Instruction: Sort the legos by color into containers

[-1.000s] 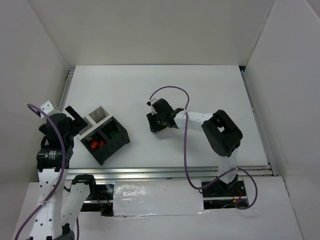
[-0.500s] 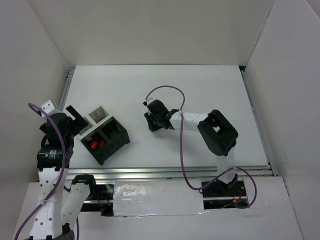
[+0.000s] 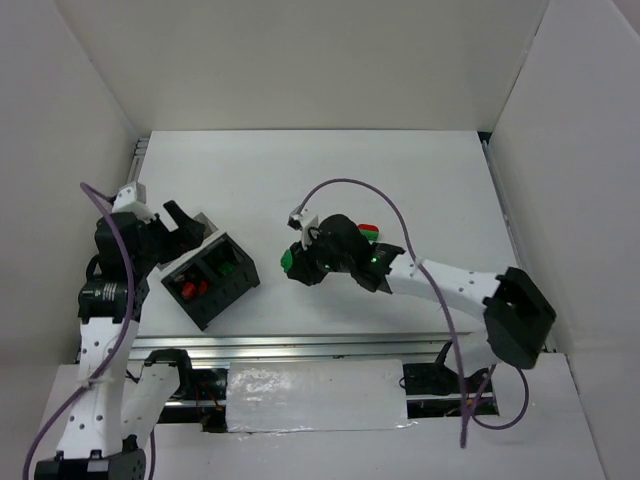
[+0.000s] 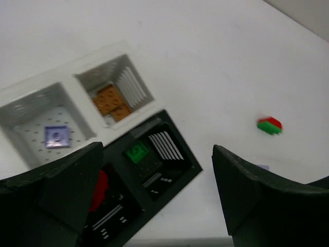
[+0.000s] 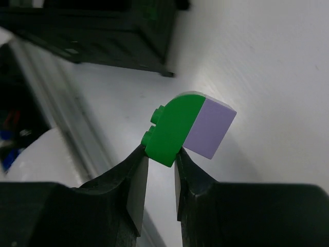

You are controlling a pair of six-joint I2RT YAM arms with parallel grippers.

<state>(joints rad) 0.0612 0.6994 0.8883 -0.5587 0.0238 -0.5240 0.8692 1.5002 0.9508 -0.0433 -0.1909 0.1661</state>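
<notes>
Right gripper (image 5: 159, 154): I pinch the green end of a green-and-lilac brick (image 5: 187, 128) just right of the black box, towards the near edge. Its studs face sideways, and its long axis runs out past my fingertips, lilac end free.
Black box (image 3: 215, 292): near-left, cornerwise to the edges. It is glossy plastic with ribbed walls, and holds a green brick (image 4: 136, 153) and red bricks (image 4: 100, 182) in separate square cells.
Pale cells (image 4: 31, 100): joined to the box's far-left side, they hold orange bricks (image 4: 110, 100) and a lilac plate (image 4: 55, 135).
Left gripper (image 3: 187, 222): my fingers are spread wide, holding nothing, above those cells.
Red-and-green brick (image 3: 368, 232): it lies alone mid-bench.
Bench (image 3: 300, 170): smooth white top runs to the far and right edges.
</notes>
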